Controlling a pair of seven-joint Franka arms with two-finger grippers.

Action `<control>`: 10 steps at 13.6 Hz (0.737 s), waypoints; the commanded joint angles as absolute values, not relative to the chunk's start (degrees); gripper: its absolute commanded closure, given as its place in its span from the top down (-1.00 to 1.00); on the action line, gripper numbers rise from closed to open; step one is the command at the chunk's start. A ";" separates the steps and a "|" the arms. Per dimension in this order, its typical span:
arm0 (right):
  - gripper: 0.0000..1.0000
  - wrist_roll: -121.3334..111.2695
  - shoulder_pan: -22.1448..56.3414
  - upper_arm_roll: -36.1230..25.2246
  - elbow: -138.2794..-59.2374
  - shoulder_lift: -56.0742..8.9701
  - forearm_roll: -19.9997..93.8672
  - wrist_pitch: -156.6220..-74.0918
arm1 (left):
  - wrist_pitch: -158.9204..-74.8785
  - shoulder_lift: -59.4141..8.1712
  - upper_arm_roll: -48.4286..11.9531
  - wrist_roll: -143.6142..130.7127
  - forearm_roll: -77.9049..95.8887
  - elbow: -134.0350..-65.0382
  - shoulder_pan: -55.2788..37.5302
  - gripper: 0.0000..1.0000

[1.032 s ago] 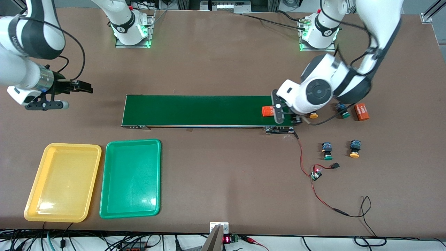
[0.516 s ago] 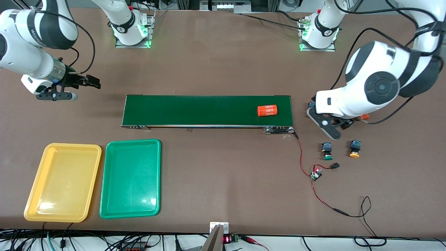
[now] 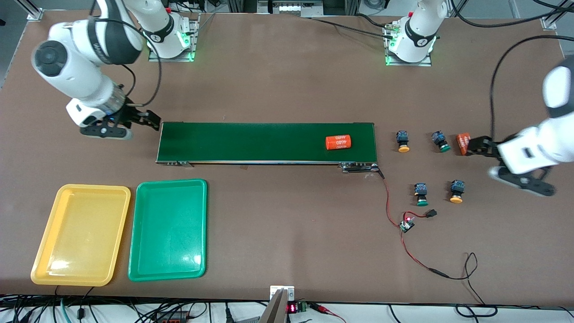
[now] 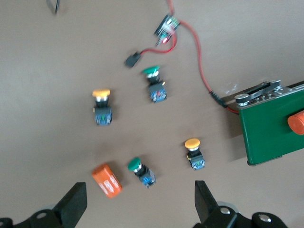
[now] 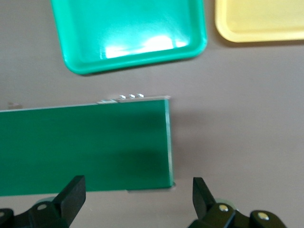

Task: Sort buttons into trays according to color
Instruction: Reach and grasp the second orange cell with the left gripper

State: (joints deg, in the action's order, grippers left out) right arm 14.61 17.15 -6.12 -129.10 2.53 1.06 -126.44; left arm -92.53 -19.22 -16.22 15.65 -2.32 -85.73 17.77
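Observation:
Four buttons lie on the table past the belt's end, toward the left arm's end. Two have orange caps (image 3: 402, 141) (image 3: 456, 192) and two have green caps (image 3: 441, 141) (image 3: 421, 194). In the left wrist view the nearest ones are a green button (image 4: 141, 170) and a yellow-capped button (image 4: 194, 152). My left gripper (image 3: 471, 147) (image 4: 141, 204) hangs open and empty over the table, beside a loose orange cylinder (image 3: 463, 143). My right gripper (image 3: 151, 119) (image 5: 137, 199) stands open and empty by the belt's other end. The yellow tray (image 3: 80, 233) and green tray (image 3: 168, 226) hold nothing.
The dark-green conveyor belt (image 3: 264, 142) carries an orange cylinder (image 3: 338, 142). A red wire with a small circuit board (image 3: 407, 224) trails from the belt's end, nearer the front camera than the buttons. In the right wrist view the green tray (image 5: 128, 33) and yellow tray (image 5: 259, 19) show above the belt (image 5: 85, 147).
The left arm swung away from the belt's end toward the table's edge, uncovering two buttons. The right gripper moved in toward the belt's other end. The cylinder on the belt crept along.

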 commanded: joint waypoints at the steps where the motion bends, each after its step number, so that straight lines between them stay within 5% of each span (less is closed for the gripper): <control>1: 1.00 19.32 20.99 -6.50 -128.76 0.01 1.32 -129.28 | -97.71 -11.35 -9.34 11.87 -0.17 -101.03 15.03 1.00; 4: 1.00 21.09 24.60 -6.50 -127.80 -2.54 1.32 -129.64 | -109.21 -11.95 -1.42 11.87 -2.28 -112.46 13.18 1.00; 10: 1.00 28.04 27.68 -6.50 -127.53 -2.90 1.32 -130.43 | -134.60 -15.02 4.65 12.04 -2.37 -128.83 13.45 1.00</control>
State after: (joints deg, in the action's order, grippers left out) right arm 26.41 26.59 -6.05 -128.18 -2.61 1.06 -129.99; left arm -126.96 -15.06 2.88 12.97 -1.66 -124.06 14.54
